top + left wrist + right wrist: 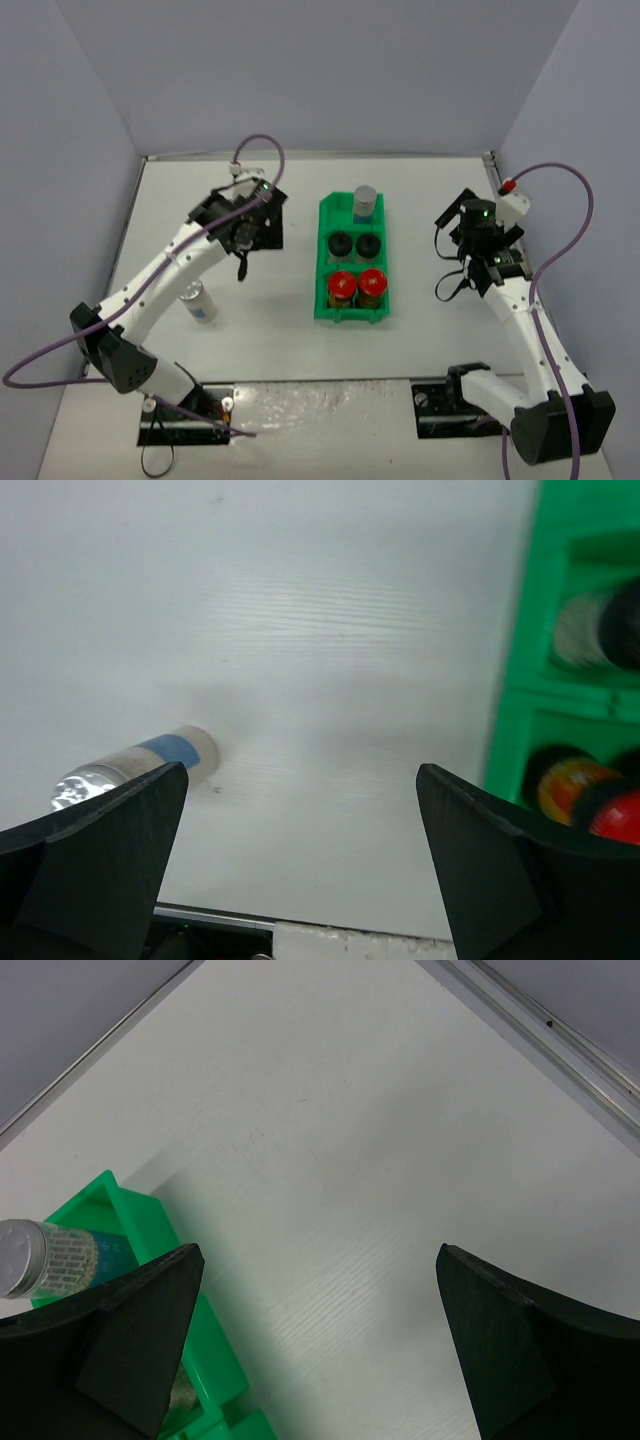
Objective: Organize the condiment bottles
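Arms on either side of the green bin [325,262], both grippers released and empty.

The left arm [165,275] stretches from its near-left base diagonally across the table [290,370], its wrist bent downward just left of the bin's far half. The left gripper [300,870] has its jaws spread wide over bare tabletop with nothing between them. The right arm [525,330] rises from the near-right base, and its wrist is well to the right of the bin. The right gripper [320,1350] is likewise spread and grasps nothing. One loose silver-capped jar [198,300] stands on the table beside the left forearm, apart from the bin. Inside the bin, a second silver-capped jar [366,200] sits in the right half of the far compartment. Two black-capped jars [341,245] [369,245] sit side by side in the middle, and two red-capped jars [343,286] [373,285] sit nearest the bases.
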`<state>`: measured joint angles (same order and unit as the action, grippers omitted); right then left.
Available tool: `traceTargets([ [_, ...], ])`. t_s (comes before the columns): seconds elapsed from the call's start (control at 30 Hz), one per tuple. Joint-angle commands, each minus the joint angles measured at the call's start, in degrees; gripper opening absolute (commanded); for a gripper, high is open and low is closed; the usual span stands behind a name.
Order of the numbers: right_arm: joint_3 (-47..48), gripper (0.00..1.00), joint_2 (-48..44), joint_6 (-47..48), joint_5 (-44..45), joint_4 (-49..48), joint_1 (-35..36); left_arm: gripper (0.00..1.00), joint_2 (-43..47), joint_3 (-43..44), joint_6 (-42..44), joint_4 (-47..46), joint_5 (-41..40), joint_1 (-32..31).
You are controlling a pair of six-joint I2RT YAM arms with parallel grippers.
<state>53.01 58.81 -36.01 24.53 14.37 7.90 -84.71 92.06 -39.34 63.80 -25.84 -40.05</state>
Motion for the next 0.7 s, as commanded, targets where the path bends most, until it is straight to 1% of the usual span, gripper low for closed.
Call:
traceTargets([
  [0.0,1.30,1.00,0.26,0.15,0.59,-2.51,-0.34,0.97,4.54,-2.23,0.03,-0.72,-4.27,8.87],
  [0.07,1.31,1.00,0.42,0.23,0.28,-2.59,-0.26,0.97,5.61,-4.67,-0.19,-1.18,-3.82,14.04],
  [0.13,1.24,1.00,0.52,0.24,0.19,-2.66,-0.34,0.97,7.08,-7.36,-1.08,-1.44,-3.81,16.48],
  [0.23,0.84,1.00,0.50,0.06,0.07,-2.80,-0.34,0.97,9.33,-11.92,-3.32,-1.76,-2.54,19.25],
  [0.43,0.12,1.00,0.52,-0.03,-0.25,-3.19,-0.34,0.97,14.30,-19.26,-6.40,-1.65,-0.24,22.78],
  [0.5,-0.11,1.00,0.52,-0.11,-0.29,-3.39,-0.43,0.97,15.92,-22.67,-6.78,-2.42,3.57,24.82],
  [0.57,-0.43,1.00,0.52,-0.11,-0.60,-3.56,-0.43,0.97,16.81,-24.21,-6.39,-3.78,5.43,26.59],
  [0.67,-0.54,1.00,0.78,-0.16,-0.80,-3.83,-0.39,0.97,16.55,-26.38,-6.71,-4.60,8.67,27.65],
])
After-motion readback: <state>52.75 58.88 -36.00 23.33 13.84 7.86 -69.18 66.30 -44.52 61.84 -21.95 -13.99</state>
